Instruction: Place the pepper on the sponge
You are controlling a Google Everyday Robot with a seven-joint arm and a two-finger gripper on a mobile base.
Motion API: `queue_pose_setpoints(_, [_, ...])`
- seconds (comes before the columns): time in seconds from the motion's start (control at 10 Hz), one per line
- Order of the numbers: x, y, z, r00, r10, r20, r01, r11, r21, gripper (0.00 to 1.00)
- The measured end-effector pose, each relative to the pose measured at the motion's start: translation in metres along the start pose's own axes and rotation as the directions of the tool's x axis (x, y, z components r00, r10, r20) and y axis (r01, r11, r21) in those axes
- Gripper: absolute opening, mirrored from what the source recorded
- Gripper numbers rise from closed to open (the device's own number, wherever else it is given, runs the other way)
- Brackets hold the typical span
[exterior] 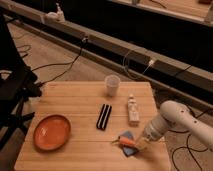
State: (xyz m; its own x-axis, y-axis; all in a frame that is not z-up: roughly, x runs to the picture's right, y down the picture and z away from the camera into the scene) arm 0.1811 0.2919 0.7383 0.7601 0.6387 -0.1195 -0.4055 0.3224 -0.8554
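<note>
Camera view: the wooden surface [75, 100] carries an orange plate [51, 132] near its left front corner, a black ridged block [104, 116] at the middle, a pale cup [112, 85] by the far edge and a small white bottle [133, 110] toward the right edge. Near the front right corner lies the blue sponge [130, 135], and the pepper [127, 142] lies across its top, thin stem pointing left, which is how the task wants it. The tool [141, 145], on a white arm coming in from the right, sits low just beside the pepper's thick end. Its jaws are apart, but I cannot tell whether it is touching the pepper.

The pepper looks light, slim and smooth-skinned, so it is likely to roll or slip. Its thick body would be the place to hold it, not the fragile stem. The sponge probably gives under pressure.
</note>
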Motion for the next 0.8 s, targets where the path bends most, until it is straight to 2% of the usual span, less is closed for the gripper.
queue_pose_setpoints(0.2, [-0.001, 0.001, 0.002, 1.0, -0.011, 0.003, 0.011, 1.0, -0.008, 0.8])
queue_pose_setpoints(0.3, [-0.004, 0.0, -0.003, 1.0, -0.023, 0.0, 0.023, 1.0, 0.003, 0.8])
queue_pose_setpoints(0.8, [-0.014, -0.006, -0.043, 0.998, -0.057, -0.007, 0.057, 0.993, 0.104, 0.8])
